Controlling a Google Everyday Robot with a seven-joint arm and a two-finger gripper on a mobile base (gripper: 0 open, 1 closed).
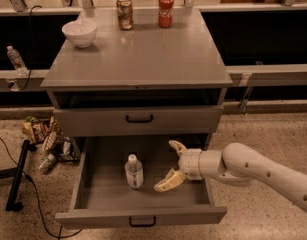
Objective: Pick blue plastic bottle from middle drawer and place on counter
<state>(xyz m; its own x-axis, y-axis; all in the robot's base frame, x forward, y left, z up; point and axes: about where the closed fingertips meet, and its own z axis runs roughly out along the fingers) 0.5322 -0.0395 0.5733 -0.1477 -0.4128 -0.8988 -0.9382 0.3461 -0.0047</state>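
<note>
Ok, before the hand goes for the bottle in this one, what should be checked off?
1. Middle drawer pulled open: ok.
2. Blue plastic bottle upright on the drawer floor, nothing over it: ok.
3. Hand inside the drawer, on the picture's right of the bottle, fingers spread: ok.
4. Hand apart from the bottle, no contact: ok.
5. Bare space on the counter in front of the bowl, brown can and red can: ok.
6. Hand level with the bottle's body: cannot tell.

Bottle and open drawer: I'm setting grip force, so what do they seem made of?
Blue plastic bottle: probably thin clear plastic, see-through body, white cap. Middle drawer: likely painted grey metal, dull sheen. The pincer, open, sits in the drawer beside the bottle.
</note>
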